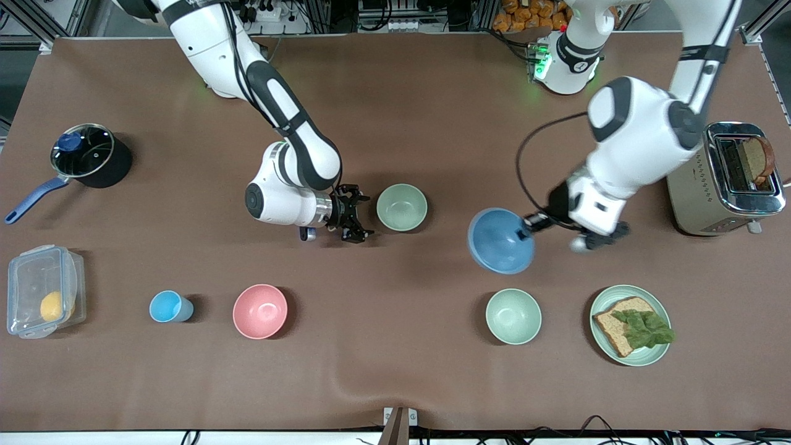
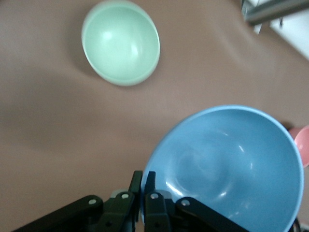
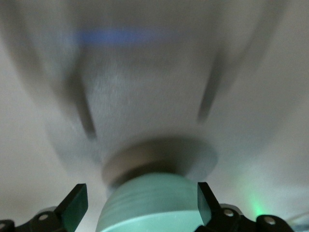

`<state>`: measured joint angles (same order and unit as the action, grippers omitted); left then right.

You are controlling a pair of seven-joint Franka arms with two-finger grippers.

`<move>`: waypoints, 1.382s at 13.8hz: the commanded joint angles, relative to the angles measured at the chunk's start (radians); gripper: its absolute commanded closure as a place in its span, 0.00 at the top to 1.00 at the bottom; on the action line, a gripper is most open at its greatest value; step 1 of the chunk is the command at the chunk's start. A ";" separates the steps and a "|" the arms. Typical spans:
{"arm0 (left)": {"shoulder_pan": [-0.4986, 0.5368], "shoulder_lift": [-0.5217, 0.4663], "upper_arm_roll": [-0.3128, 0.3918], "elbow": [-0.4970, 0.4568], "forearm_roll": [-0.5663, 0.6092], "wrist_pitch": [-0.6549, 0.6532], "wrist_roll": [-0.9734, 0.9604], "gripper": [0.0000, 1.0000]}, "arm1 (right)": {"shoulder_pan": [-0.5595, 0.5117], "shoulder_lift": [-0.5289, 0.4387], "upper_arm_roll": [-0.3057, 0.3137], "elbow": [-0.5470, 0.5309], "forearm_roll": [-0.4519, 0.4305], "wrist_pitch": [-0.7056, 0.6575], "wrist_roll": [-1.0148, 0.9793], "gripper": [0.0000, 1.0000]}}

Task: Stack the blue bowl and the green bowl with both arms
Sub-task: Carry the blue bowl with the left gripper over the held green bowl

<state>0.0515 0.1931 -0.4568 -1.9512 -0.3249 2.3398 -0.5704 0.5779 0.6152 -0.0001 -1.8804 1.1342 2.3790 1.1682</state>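
Observation:
The blue bowl [image 1: 499, 241] hangs tilted above the table, and my left gripper [image 1: 524, 233] is shut on its rim. In the left wrist view my left gripper [image 2: 143, 176] pinches the blue bowl's [image 2: 227, 164] edge. The green bowl [image 1: 401, 207] stands upright near the table's middle. My right gripper [image 1: 357, 217] is open and empty, low beside it toward the right arm's end, not touching. In the right wrist view the green bowl [image 3: 154, 203] lies just ahead of the open right gripper [image 3: 140, 202].
A paler mint bowl [image 1: 513, 316] and a green plate [image 1: 660, 355] with bread and lettuce lie nearer the camera. A pink bowl [image 1: 260, 311], light-blue cup [image 1: 168, 306], lidded box [image 1: 42, 298], pot [image 1: 89, 154] and toaster [image 1: 710, 198] also stand on the table.

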 commanded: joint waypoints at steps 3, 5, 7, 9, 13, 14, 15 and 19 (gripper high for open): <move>-0.154 0.054 0.000 -0.012 0.046 -0.085 -0.153 0.00 | 0.025 0.006 0.002 -0.022 0.087 0.051 -0.101 1.00; -0.192 0.086 -0.002 -0.011 0.056 -0.086 -0.183 0.00 | 0.028 0.008 0.002 -0.022 0.087 0.066 -0.101 1.00; -0.226 0.140 0.000 0.009 0.078 -0.085 -0.186 0.00 | 0.031 0.008 0.002 -0.025 0.087 0.072 -0.101 1.00; -0.257 0.207 0.001 0.035 0.137 -0.077 -0.187 0.00 | 0.040 0.012 0.002 -0.025 0.087 0.089 -0.101 1.00; -0.309 0.334 0.004 0.123 0.272 -0.077 -0.305 0.00 | 0.043 0.017 0.002 -0.025 0.087 0.092 -0.102 1.00; -0.311 0.341 0.004 0.135 0.288 -0.077 -0.319 0.00 | 0.043 0.017 0.002 -0.025 0.087 0.092 -0.102 1.00; -0.315 0.344 0.003 0.146 0.288 -0.077 -0.325 0.00 | 0.043 0.015 0.002 -0.025 0.087 0.094 -0.102 1.00; -0.337 0.377 0.004 0.192 0.290 -0.076 -0.345 0.00 | 0.051 0.015 0.002 -0.025 0.087 0.095 -0.102 1.00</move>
<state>-0.2645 0.5441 -0.4588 -1.7993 -0.0627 2.2745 -0.8800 0.6187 0.6344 0.0018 -1.8976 1.1922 2.4602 1.0874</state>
